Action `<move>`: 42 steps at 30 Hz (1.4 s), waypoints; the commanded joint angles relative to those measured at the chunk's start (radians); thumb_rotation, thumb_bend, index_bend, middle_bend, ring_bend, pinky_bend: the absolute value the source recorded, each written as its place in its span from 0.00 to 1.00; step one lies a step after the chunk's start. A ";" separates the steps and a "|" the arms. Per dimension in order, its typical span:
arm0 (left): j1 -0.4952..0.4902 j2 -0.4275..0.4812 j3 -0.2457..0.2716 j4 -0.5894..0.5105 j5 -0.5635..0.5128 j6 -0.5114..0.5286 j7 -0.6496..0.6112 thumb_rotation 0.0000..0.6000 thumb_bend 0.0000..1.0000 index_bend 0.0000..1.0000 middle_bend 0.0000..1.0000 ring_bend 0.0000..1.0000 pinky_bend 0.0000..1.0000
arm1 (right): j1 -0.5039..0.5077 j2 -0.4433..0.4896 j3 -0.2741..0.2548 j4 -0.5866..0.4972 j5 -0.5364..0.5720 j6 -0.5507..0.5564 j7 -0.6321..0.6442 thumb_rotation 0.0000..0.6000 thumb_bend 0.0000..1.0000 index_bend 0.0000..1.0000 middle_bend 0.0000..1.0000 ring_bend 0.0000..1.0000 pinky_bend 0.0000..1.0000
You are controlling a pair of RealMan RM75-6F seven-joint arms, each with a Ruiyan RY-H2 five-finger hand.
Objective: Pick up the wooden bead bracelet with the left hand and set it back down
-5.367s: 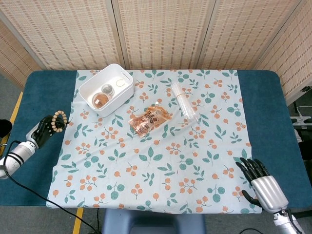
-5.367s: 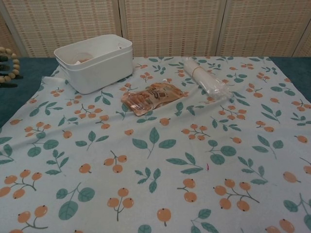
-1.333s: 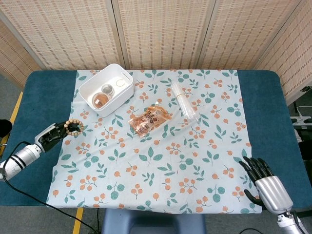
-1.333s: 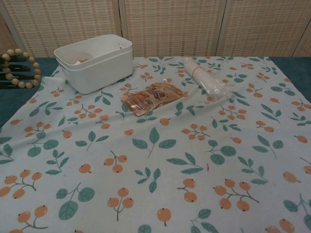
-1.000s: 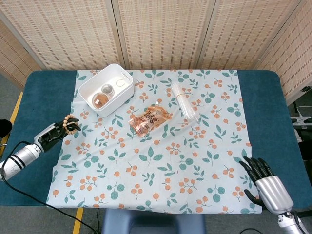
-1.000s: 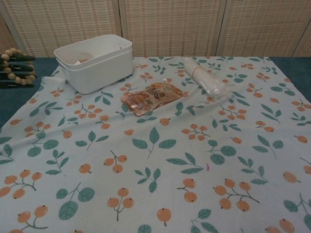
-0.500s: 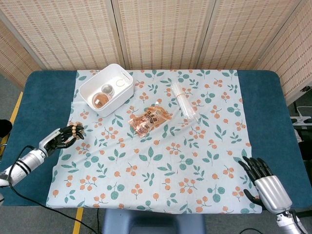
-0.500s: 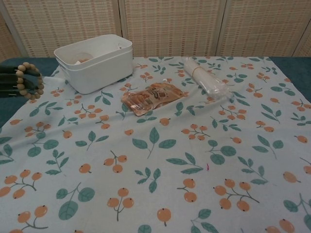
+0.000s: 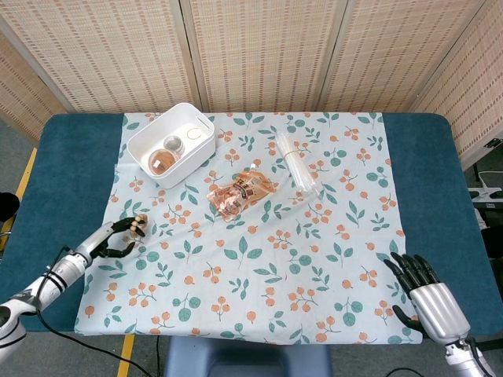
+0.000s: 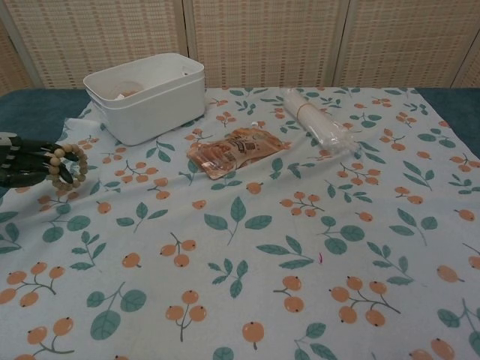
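Floral cloth [image 9: 259, 259] covers your table; at its near right corner your right hand [image 9: 424, 294] rests with fingers spread, holding nothing. Near the cloth's left edge, your left hand [image 9: 110, 239] reaches rightward, gripping the wooden bead bracelet [image 10: 66, 165].

One bracelet [image 9: 138, 226], one bin [image 9: 171, 144], one pouch [image 9: 240, 194], two hands [image 9: 111, 239].
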State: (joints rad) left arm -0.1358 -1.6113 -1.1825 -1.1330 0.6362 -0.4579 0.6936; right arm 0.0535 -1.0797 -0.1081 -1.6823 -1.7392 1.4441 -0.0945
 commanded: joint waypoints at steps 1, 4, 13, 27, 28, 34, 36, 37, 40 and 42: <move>0.033 -0.045 -0.019 -0.035 0.072 0.011 0.129 1.00 0.50 0.17 0.28 0.03 0.00 | 0.002 -0.003 0.000 0.000 0.002 -0.006 -0.005 1.00 0.24 0.00 0.00 0.00 0.00; 0.047 -0.068 -0.035 -0.059 0.104 0.016 0.214 1.00 0.50 0.16 0.27 0.03 0.00 | 0.003 -0.004 -0.001 -0.002 0.004 -0.011 -0.008 1.00 0.24 0.00 0.00 0.00 0.00; 0.089 -0.096 -0.060 -0.091 0.140 0.003 0.348 1.00 0.51 0.07 0.23 0.03 0.00 | 0.000 0.000 -0.001 -0.002 0.004 -0.003 -0.004 1.00 0.24 0.00 0.00 0.00 0.00; 0.267 -0.320 -0.472 0.046 -0.100 -0.351 0.849 1.00 0.51 0.00 0.02 0.00 0.00 | 0.001 -0.004 -0.004 -0.003 0.001 -0.009 -0.014 1.00 0.24 0.00 0.00 0.00 0.00; 0.269 -0.316 -0.476 0.064 -0.106 -0.359 0.853 1.00 0.51 0.00 0.02 0.00 0.00 | 0.002 -0.005 -0.003 -0.003 0.001 -0.010 -0.016 1.00 0.24 0.00 0.00 0.00 0.00; 0.333 -0.317 -0.502 0.069 -0.128 -0.451 0.981 1.00 0.51 0.00 0.02 0.00 0.00 | 0.004 -0.010 -0.002 -0.003 0.007 -0.019 -0.025 1.00 0.24 0.00 0.00 0.00 0.00; 0.365 -0.335 -0.512 0.059 -0.142 -0.484 1.046 1.00 0.51 0.00 0.02 0.00 0.00 | 0.004 -0.011 -0.002 -0.003 0.010 -0.020 -0.028 1.00 0.24 0.00 0.00 0.00 0.00; 0.372 -0.333 -0.510 0.055 -0.138 -0.492 1.066 1.00 0.51 0.00 0.02 0.00 0.00 | 0.004 -0.011 -0.001 -0.003 0.010 -0.020 -0.029 1.00 0.24 0.00 0.00 0.00 0.00; 0.382 -0.331 -0.506 0.049 -0.162 -0.501 1.064 1.00 0.51 0.00 0.02 0.00 0.00 | 0.006 -0.012 -0.001 -0.001 0.011 -0.023 -0.028 1.00 0.24 0.00 0.00 0.00 0.00; 0.378 -0.320 -0.498 0.053 -0.170 -0.487 1.044 1.00 0.51 0.00 0.02 0.00 0.00 | 0.006 -0.013 -0.001 0.000 0.010 -0.023 -0.028 1.00 0.24 0.00 0.00 0.00 0.00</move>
State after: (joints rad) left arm 0.2372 -1.9346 -1.6824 -1.0775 0.4851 -0.9445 1.7609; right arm 0.0597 -1.0922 -0.1089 -1.6828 -1.7293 1.4215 -0.1228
